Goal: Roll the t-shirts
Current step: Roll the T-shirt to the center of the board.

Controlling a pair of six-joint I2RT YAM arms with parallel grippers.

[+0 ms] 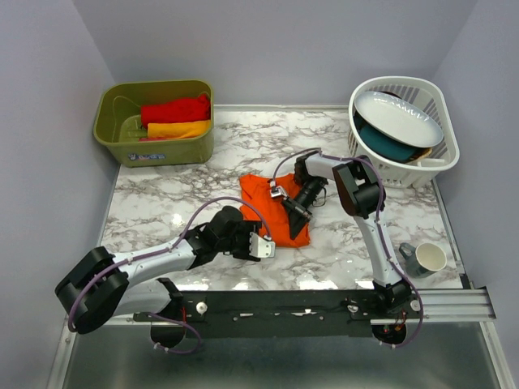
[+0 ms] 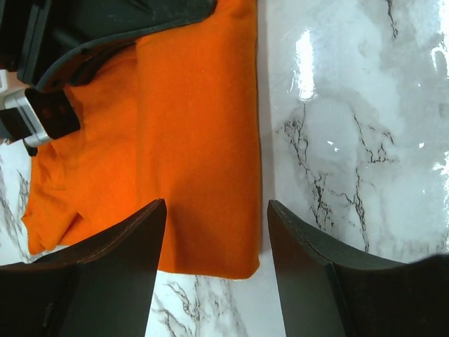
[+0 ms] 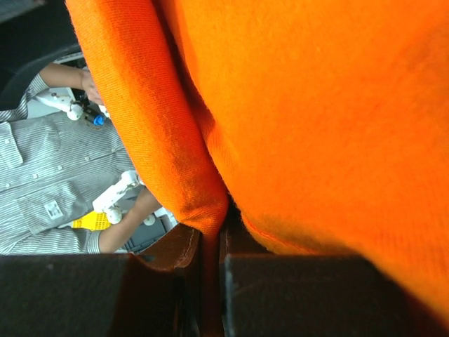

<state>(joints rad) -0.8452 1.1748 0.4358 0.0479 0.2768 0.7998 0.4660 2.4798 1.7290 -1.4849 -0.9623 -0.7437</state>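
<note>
A vivid orange t-shirt lies loosely folded in the middle of the marble table. My right gripper is shut on a fold of the cloth, pinched between both fingers, and reaches over the shirt from the right. My left gripper stands open just above the shirt's near end, its jaws either side of the cloth's corner and holding nothing. In the top view the left gripper sits at the shirt's near left edge. A red t-shirt and a yellow-orange one lie in the bin.
An olive green bin stands at the back left. A white basket with a white plate and a teal dish sits at the back right. A grey mug stands near the front right edge by the right arm's base.
</note>
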